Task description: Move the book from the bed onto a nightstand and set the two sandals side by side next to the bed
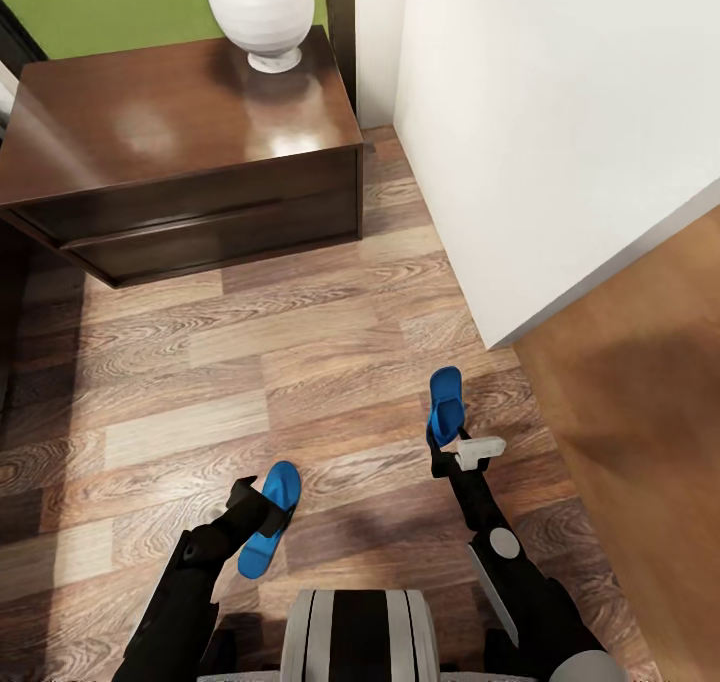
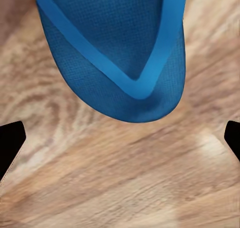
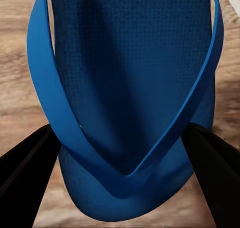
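One blue sandal (image 1: pixel 269 522) sat at the left gripper (image 1: pixel 262 507), over the wood-plank floor (image 1: pixel 300 342) near the robot's base. In the left wrist view this sandal (image 2: pixel 115 47) showed its rounded toe and V-shaped strap, and the two dark fingertips (image 2: pixel 9 143) stood wide apart at either edge with bare planks between them (nothing pinched), so the left jaws were spread.

The other sandal (image 1: pixel 446 402) was at the right gripper (image 1: pixel 446 440), further forward and well apart from the first. In the right wrist view the sandal (image 3: pixel 130 102) lay between the dark fingers (image 3: pixel 25 178), which pressed against both of its sides: the right gripper was clamped on it.

Ahead stood the glossy dark-brown nightstand (image 1: pixel 180 172) with its wide drawer, a white rounded vase (image 1: pixel 261 7) on its top near the back corner. A white wall (image 1: pixel 540 112) rose to the right of it.
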Robot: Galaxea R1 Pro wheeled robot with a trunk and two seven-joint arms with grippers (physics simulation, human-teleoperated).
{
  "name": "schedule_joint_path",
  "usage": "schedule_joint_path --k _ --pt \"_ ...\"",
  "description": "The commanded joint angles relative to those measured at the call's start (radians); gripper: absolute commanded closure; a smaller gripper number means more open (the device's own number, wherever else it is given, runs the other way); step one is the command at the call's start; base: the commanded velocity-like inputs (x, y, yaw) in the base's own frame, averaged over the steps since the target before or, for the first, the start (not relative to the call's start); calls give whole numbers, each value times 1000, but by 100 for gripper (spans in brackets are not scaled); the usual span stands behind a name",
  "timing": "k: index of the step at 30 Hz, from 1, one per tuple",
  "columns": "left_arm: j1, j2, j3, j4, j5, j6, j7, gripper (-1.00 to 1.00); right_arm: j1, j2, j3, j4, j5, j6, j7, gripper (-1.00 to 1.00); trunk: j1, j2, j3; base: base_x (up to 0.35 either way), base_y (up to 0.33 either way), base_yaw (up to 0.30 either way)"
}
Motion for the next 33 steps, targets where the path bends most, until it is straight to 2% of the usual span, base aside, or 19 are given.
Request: schedule_joint_path --k 1,10,18,28,33 --pt "0 -1 2 -1 9 -7 2 -100 0 0 3 1 1 -2 -7 100 0 0 -4 0 0 0" --pt "0 -1 2 -1 9 -7 2 -100 -1 0 3 1 1 -2 -7 100 4 -3 -39 0 0 0" --pt "0 -1 2 -1 9 -7 2 -100 -1 0 3 1 1 -2 -7 100 4 -3 -39 0 0 0" --pt "0 -1 2 -1 9 -7 3 -100 0 0 3 1 1 -2 -7 100 9 -5 -78 0 0 0" --pt "0 -1 2 -1 9 -7 3 -100 0 0 3 1 1 -2 -7 100 9 -5 -78 0 0 0"
